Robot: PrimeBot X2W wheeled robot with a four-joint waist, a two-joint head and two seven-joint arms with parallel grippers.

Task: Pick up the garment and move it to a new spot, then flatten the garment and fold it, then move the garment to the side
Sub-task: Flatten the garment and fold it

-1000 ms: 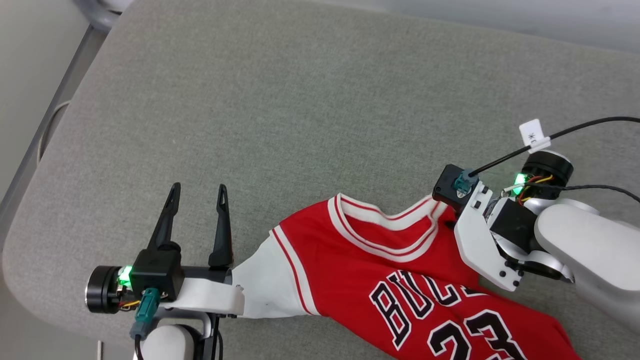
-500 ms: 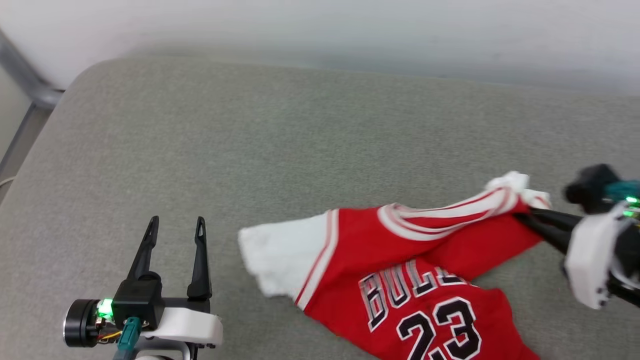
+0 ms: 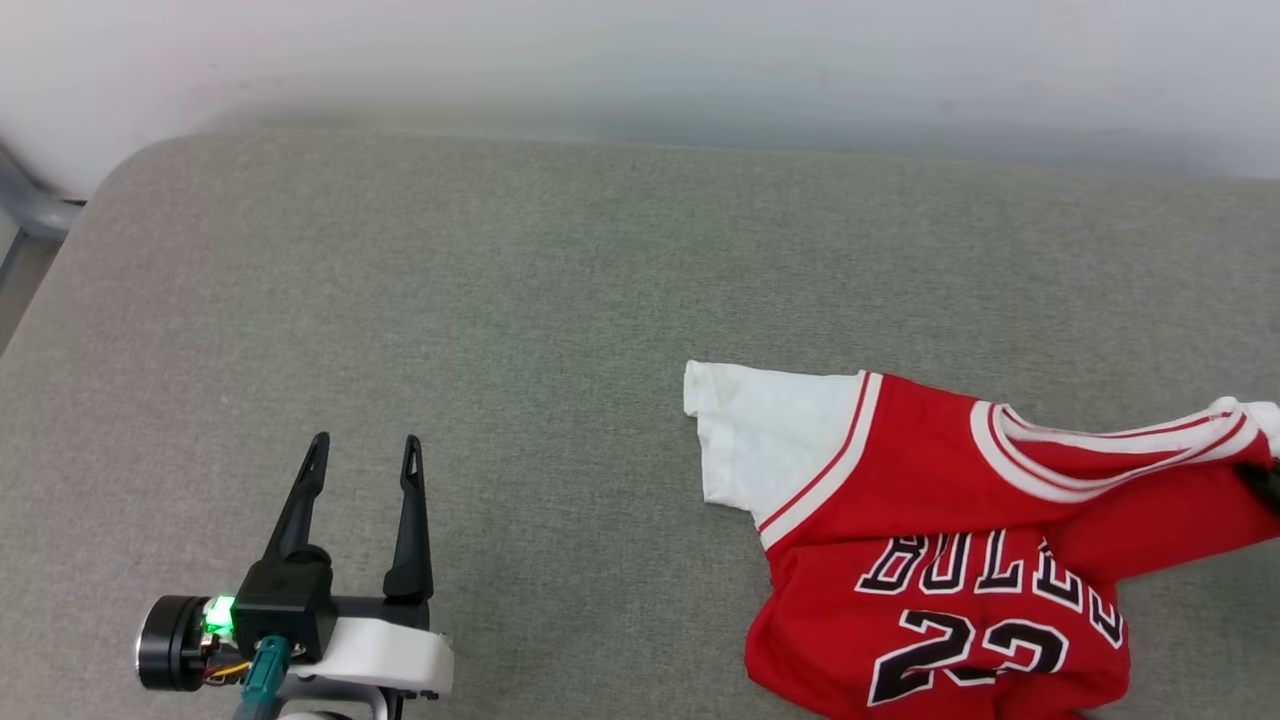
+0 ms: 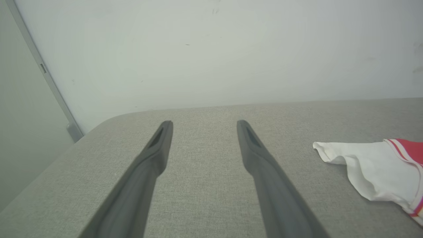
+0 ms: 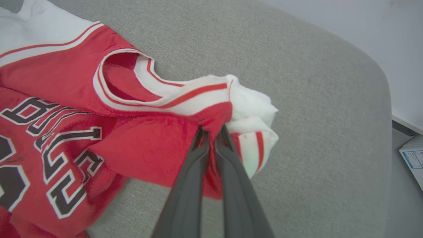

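Red garment [image 3: 930, 500] lies rumpled on the grey pad [image 3: 500, 300], at the right of the head view, one white sleeve [image 3: 770, 430] flat toward the left. Right gripper [image 5: 211, 132] is clamped on the garment's shoulder fabric, just beside the striped collar [image 5: 158, 102]. Left gripper [image 3: 365, 441] sits well apart at lower left, jaws wide over bare pad.

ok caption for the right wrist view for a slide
Right jaws shut on the jersey near its collar, grey cushion beneath.
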